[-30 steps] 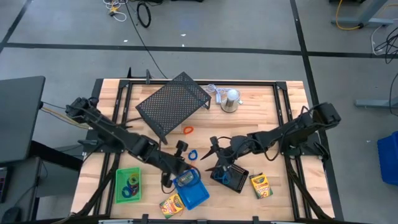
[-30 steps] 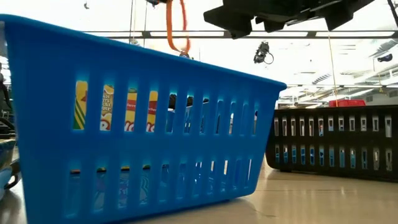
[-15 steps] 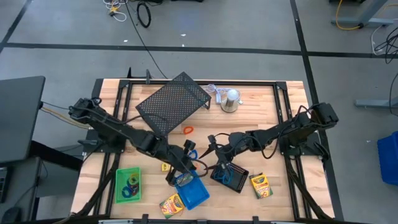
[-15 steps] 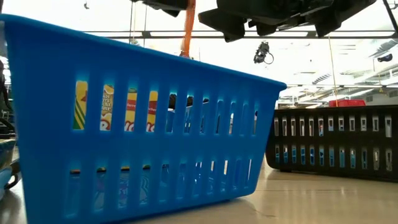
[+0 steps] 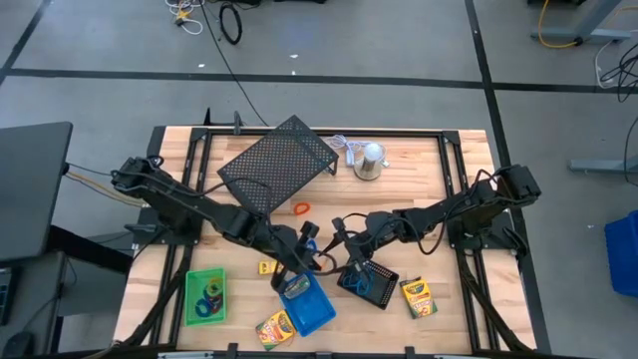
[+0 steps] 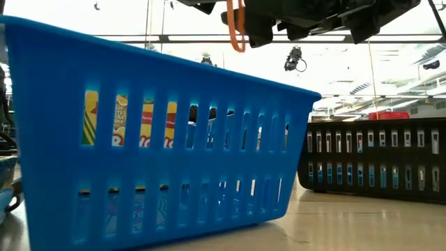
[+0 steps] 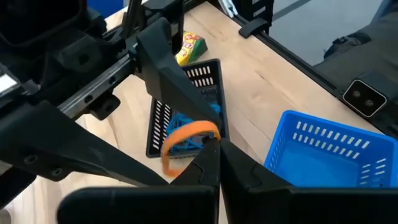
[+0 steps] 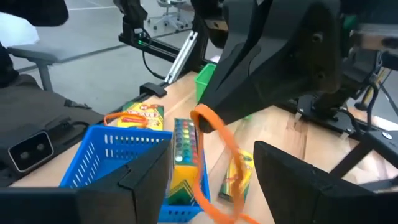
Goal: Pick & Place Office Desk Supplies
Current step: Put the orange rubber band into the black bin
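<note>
Above the counter's middle: thin orange elastic loop (image 7: 189, 138) hangs pinched in the left gripper (image 7: 214, 149), jaws pressed together on it.
Right gripper (image 8: 211, 171): jaws spread around the loop, seemingly to take it.
Below: small black-mesh tray (image 7: 186, 106), blue slotted plastic tray (image 5: 306, 305) beside it.

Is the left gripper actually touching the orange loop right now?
Touching. In the left wrist view the left gripper's shut fingertips pinch the orange loop, which hangs from them above the black mesh tray.
</note>
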Robot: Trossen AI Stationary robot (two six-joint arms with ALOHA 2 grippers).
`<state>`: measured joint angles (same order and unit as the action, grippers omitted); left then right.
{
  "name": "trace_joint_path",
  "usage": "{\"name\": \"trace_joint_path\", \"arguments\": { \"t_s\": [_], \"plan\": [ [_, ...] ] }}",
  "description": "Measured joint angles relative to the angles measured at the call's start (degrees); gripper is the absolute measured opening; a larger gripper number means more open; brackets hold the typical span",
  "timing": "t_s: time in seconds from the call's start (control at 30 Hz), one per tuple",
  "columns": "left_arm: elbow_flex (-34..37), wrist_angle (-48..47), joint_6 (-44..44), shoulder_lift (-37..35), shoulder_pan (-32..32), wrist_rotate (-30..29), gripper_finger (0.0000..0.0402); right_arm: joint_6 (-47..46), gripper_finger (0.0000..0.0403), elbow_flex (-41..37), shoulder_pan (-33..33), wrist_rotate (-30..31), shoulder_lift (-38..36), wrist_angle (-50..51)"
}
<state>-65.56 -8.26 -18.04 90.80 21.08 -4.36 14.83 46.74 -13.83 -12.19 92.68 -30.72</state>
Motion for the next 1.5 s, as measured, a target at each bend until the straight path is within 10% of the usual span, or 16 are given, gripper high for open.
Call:
{"name": "trace_joint_path", "arguments": {
  "t_s": [0.23, 0.6, 1.5],
  "plan": [
    [0.0, 0.3, -0.2, 0.0, -0.5, 0.6, 0.0001, -0.2, 0.0209, 0.0, 0.0, -0.3, 0.2, -1.4],
    [0.0, 2.0, -1.3, 0.0, -1.2, 2.4, 0.0001, 2.5, 0.0012, 0.0, 0.0, -0.4, 0.2, -1.2],
    [6.8, 3.5, -2.1, -13.6, -1.1, -2.1, 0.0052, -5.8, 0.0001, 0.0, -7.7, 10.7, 0.2, 14.1]
  ]
}}
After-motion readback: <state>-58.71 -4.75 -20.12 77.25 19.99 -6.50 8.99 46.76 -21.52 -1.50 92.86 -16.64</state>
